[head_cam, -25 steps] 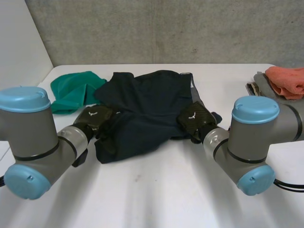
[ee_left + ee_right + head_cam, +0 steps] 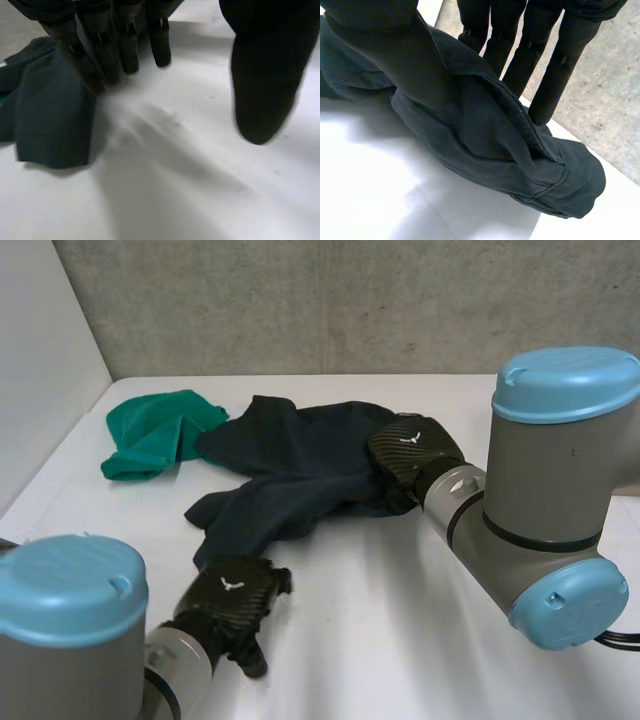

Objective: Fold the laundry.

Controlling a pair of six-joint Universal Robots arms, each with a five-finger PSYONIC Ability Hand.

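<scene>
A dark navy garment point(image 2: 300, 465) lies bunched in the middle of the white table point(image 2: 400, 640). My right hand point(image 2: 410, 455) is at its right edge. In the right wrist view the thumb point(image 2: 395, 55) presses a fold of the garment point(image 2: 495, 150) against the fingers point(image 2: 555, 60) behind it. My left hand point(image 2: 235, 600) hovers above bare table in front of the garment's lower left corner, apart from it. In the left wrist view its fingers point(image 2: 125, 45) are straight and spread from the thumb point(image 2: 265, 75), with nothing between them. The garment's corner point(image 2: 50, 115) lies beside those fingers.
A green cloth point(image 2: 150, 435) lies crumpled at the back left, next to the dark garment. A grey wall point(image 2: 320, 300) runs behind the table. The right arm point(image 2: 540, 510) fills the right side of the head view.
My left hand has let go of the garment and drawn back toward the front of the table. The right hand has pulled the garment's right edge up and inward, bunching it.
</scene>
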